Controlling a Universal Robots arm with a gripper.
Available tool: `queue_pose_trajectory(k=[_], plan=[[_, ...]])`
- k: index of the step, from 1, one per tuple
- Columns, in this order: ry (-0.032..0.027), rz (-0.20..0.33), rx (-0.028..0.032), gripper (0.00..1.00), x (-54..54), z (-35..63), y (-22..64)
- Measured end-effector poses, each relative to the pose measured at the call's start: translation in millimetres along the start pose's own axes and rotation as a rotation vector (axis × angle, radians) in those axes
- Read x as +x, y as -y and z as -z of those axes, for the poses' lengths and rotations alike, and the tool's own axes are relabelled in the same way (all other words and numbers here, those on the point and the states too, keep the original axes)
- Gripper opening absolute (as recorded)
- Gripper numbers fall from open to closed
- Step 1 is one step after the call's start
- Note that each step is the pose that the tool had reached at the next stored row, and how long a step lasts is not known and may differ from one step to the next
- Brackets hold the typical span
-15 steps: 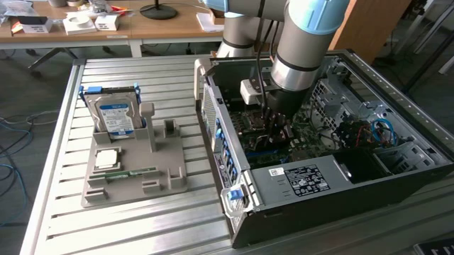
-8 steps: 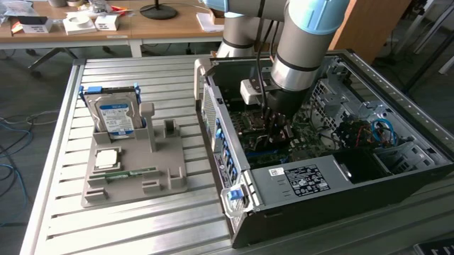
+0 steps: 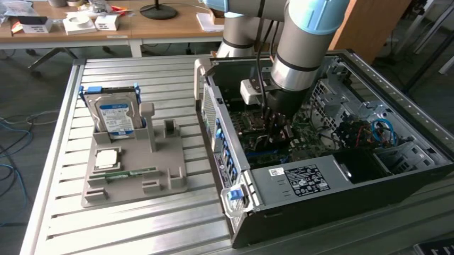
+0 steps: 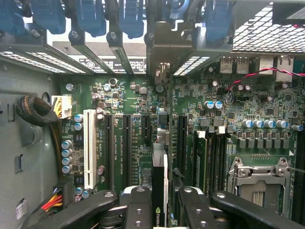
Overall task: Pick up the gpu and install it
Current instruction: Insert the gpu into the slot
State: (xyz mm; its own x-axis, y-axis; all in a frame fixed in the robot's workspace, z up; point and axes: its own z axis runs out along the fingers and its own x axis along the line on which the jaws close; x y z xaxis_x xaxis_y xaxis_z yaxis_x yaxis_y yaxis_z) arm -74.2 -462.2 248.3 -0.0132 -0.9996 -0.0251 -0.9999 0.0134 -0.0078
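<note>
Nearest in the wrist view: gripper (image 4: 159, 202) with black fingers (image 4: 138, 207) pinched narrow on the upper edge of the gpu (image 4: 159, 181), held edge-on, its silvery end bracket (image 4: 159, 52) up toward 12 o'clock against the rear slot openings; card poised over the motherboard (image 4: 143, 124), lined up with the black expansion slots (image 4: 128, 143), whether seated or only just above, impossible to tell; white slot (image 4: 89, 143) off at 9 o'clock, cpu socket (image 4: 259, 176) at 4 o'clock.

Judged thin, stiff and light, yet fragile; best gripped by the bare top edge near the middle, clear of components and the contact edge.

In the exterior view, gripper inside the open computer case (image 3: 298, 180) at centre; farther off at 9 o'clock, grey fixture (image 3: 135, 175) with hard drive (image 3: 116, 117).
</note>
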Motion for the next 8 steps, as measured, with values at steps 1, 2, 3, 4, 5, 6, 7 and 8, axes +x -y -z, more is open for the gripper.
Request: queue_pose_trajectory(k=[1,2,3,4,5,6,7,8], plan=[[0.0001,0.0,-0.0001,0.27,0.0,0.0,0.0],[0.0,0.0,0.0,0.33,0.0,0.0,0.0],[0.0,0.0,-0.0001,0.33,0.0,0.0,0.0],[0.0,0.0,-0.0001,0.39,0.0,0.0,0.0],[-0.0001,0.0,0.0,0.39,0.0,0.0,0.0],[0.0,0.0,0.0,0.45,0.0,0.0,0.0],[0.0,0.0,0.0,0.45,0.0,0.0,0.0],[0.0,0.0,0.0,0.45,0.0,0.0,0.0]])
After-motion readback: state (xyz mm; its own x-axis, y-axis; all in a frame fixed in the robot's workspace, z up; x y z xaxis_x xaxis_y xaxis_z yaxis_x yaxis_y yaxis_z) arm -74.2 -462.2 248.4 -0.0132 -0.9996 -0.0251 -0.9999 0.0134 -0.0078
